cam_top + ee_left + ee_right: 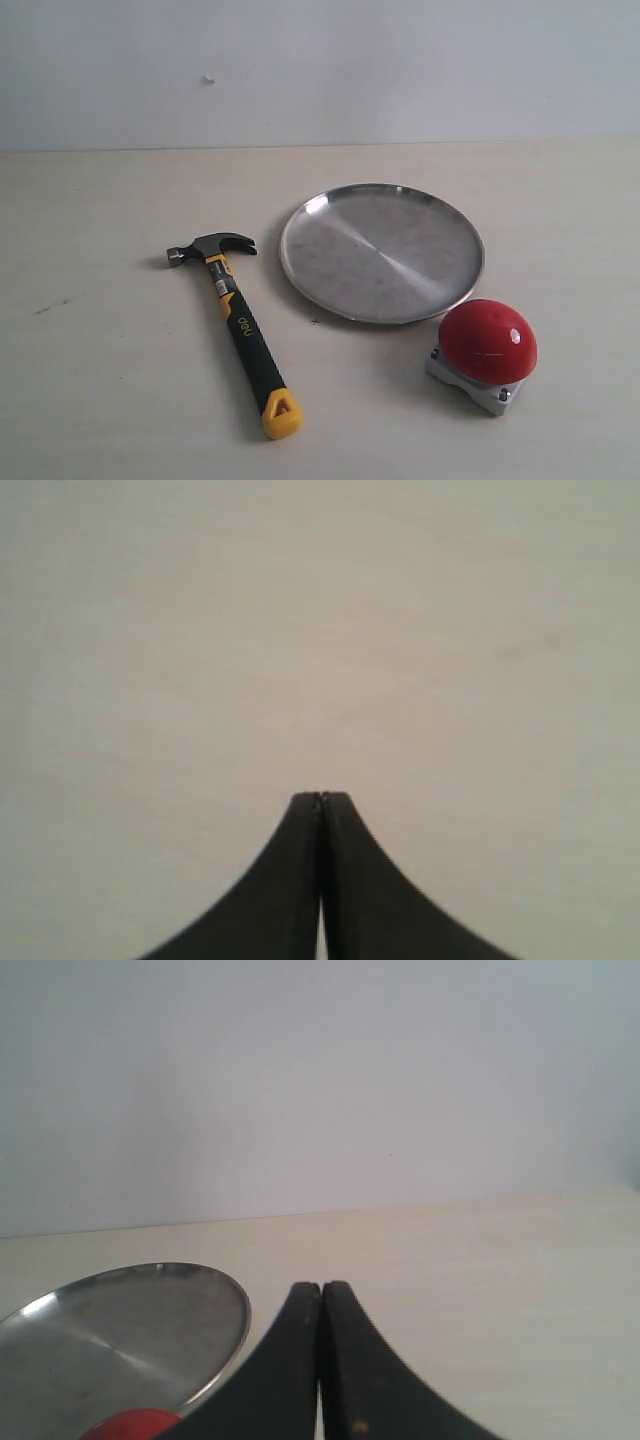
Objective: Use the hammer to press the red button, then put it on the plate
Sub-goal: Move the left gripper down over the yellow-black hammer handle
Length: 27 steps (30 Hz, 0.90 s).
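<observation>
The hammer lies flat on the table left of centre, its dark head toward the back and its yellow handle end toward the front. To its right sits the round silver plate, bare. The red button on its grey base stands just in front of the plate's right side. Neither arm shows in the exterior view. My left gripper is shut over bare tabletop with nothing held. My right gripper is shut too, with the plate and a sliver of the red button beside it.
The pale table ends at a plain light wall at the back. A small dark smudge marks the table at the far left.
</observation>
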### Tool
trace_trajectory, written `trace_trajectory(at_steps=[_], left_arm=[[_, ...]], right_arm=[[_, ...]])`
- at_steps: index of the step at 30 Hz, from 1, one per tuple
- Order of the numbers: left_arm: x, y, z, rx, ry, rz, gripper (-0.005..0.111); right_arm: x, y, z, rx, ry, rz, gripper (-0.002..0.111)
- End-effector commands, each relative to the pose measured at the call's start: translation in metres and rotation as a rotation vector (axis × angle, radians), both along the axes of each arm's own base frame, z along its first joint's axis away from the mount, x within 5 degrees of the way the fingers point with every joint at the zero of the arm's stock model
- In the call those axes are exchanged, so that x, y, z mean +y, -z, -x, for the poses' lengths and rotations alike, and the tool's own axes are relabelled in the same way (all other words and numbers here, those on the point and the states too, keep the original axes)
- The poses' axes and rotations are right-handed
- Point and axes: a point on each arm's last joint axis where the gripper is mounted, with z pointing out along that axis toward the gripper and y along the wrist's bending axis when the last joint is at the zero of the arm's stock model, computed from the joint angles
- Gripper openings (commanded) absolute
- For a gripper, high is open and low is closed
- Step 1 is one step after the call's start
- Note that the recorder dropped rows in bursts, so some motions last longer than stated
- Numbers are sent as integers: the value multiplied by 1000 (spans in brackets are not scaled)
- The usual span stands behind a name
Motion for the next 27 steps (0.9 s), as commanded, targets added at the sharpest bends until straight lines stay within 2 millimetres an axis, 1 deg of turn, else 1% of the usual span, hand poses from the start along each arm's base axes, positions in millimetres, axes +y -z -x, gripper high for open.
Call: trace_trajectory(at_steps=[1,2,4,7,10,14,23,25,27], left_arm=[[-65,29,-8,162,119,250,0],[-81,33,-8,180,141,250,0],[-111,41,-12,146,182,259,0],[-149,52,-17,88,217,302,0],[-172,61,-22,86,245,314,0],[-185,67,-27,113,265,308,0],[-186,68,-27,112,257,312,0],[-188,68,-26,115,166,366,0],[-193,68,-23,137,36,465,0]], right_arm=[[0,0,0,-12,7,2,0],[0,0,0,-12,7,2,0],[0,0,0,-12,7,2,0],[0,0,0,-12,7,6,0],[0,0,0,-12,7,6,0],[0,0,0,-12,7,6,0],[0,0,0,-12,7,2,0],[0,0,0,-12,7,4,0],[0,0,0,-12,7,4,0]])
